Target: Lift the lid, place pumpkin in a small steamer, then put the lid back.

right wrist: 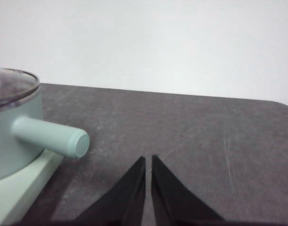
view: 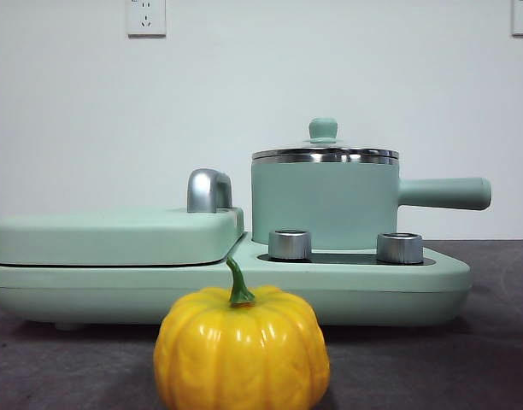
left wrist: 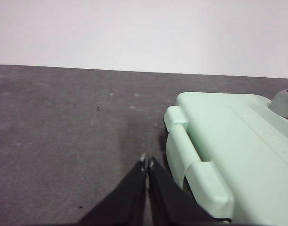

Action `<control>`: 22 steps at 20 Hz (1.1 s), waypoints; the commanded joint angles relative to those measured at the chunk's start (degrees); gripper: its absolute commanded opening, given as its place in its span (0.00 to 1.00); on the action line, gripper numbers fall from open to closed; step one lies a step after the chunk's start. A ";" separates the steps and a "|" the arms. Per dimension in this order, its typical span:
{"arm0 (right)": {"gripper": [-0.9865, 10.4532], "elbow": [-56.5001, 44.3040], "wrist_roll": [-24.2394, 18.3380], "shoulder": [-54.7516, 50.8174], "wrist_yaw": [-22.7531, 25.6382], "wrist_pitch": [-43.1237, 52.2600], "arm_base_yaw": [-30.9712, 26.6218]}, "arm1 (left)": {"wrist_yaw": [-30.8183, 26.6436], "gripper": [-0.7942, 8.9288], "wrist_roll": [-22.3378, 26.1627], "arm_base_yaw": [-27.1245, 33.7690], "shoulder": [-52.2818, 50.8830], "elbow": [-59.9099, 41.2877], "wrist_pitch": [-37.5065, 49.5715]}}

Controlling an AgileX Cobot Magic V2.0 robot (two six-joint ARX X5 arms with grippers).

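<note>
The lid (view: 325, 152) sits on the steamer (view: 323, 201), right of centre in the front view, with the pumpkin (view: 241, 348) at bottom centre. You are at the first step, judging by this: lift the lid by its knob. Left gripper (left wrist: 147, 163) and right gripper (right wrist: 148, 160) are closed, empty, touching nothing.

Mint-green appliance base (view: 398, 278) (two silver knobs), grill cover (view: 116, 235), dark table (view: 484, 359)
</note>
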 commanded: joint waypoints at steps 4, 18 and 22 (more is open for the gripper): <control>0.10 -0.24 6.05 -0.04 -0.26 0.70 0.15 | -0.11 0.09 -4.11 0.00 -0.07 -1.11 0.76; 0.10 -0.02 22.27 -0.04 -0.37 4.02 0.15 | -0.11 0.09 -35.78 0.00 -0.04 -1.11 7.30; 0.10 1.44 22.69 -0.04 -0.35 5.90 0.15 | -0.11 0.09 -33.33 0.00 -0.04 -0.70 15.82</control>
